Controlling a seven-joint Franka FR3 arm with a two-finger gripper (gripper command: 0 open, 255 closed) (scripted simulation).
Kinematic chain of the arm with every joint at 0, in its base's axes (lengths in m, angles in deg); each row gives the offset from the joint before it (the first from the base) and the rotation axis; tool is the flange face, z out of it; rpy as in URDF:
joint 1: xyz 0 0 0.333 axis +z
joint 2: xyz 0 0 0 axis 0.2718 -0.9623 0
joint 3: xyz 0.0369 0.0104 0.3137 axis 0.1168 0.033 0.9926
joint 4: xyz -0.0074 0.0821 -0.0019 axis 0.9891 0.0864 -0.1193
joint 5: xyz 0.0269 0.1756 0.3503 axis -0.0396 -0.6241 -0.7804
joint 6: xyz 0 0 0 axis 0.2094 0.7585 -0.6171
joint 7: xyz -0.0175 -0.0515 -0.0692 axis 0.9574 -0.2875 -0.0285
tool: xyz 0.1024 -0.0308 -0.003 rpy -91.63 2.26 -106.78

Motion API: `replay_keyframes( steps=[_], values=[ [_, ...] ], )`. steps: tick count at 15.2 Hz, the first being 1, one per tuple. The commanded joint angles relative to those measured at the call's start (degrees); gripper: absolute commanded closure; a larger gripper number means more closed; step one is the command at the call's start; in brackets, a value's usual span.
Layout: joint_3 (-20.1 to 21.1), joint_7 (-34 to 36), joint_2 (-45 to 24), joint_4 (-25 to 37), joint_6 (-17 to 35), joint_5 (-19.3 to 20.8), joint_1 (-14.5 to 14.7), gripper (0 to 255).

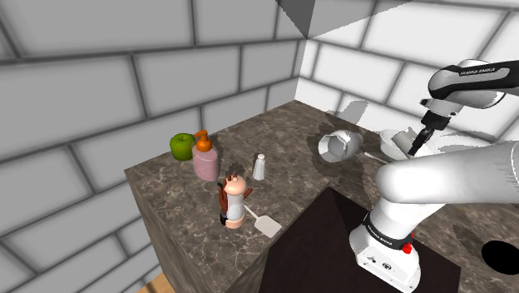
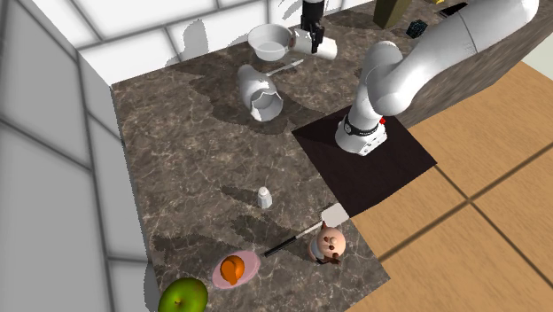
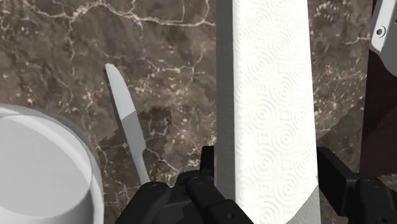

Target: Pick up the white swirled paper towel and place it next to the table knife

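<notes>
A white roll of swirl-embossed paper towel [image 3: 267,95] sits between my black fingers, which clasp it on both sides. My gripper [image 3: 267,184] is shut on it over the dark marble counter. The grey table knife [image 3: 127,124] lies flat on the counter, a short way to one side of the roll. In the second exterior view my gripper [image 2: 310,31] is near the back wall with the roll [image 2: 323,45] under it, and the knife [image 2: 284,67] lies just in front. In the shoulder view the gripper [image 1: 418,141] hangs at the far right.
A white bowl [image 2: 270,37] stands beside the knife. A white jug [image 2: 259,91] lies on its side nearby. Further off are a shaker [image 2: 264,197], a spatula [image 2: 306,235], a figurine [image 2: 331,243], a soap dispenser [image 2: 235,269] and a green apple [image 2: 183,296].
</notes>
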Motion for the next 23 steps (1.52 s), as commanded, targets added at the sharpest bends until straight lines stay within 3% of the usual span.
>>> replay_keyframes(
  steps=[1, 7, 12, 23],
  values=[
    [-3.06, -3.0, -1.89, 2.28, 0.4, 0.87, 0.25, 255],
    [-13.35, -12.34, -8.02, 10.93, 0.89, 1.51, 3.34, 255],
    [-25.43, -20.69, -14.06, 19.58, 1.5, -0.22, 10.37, 255],
    [-36.46, -20.98, -16.87, 15.59, 10.45, 0.61, 18.29, 255]
  ],
)
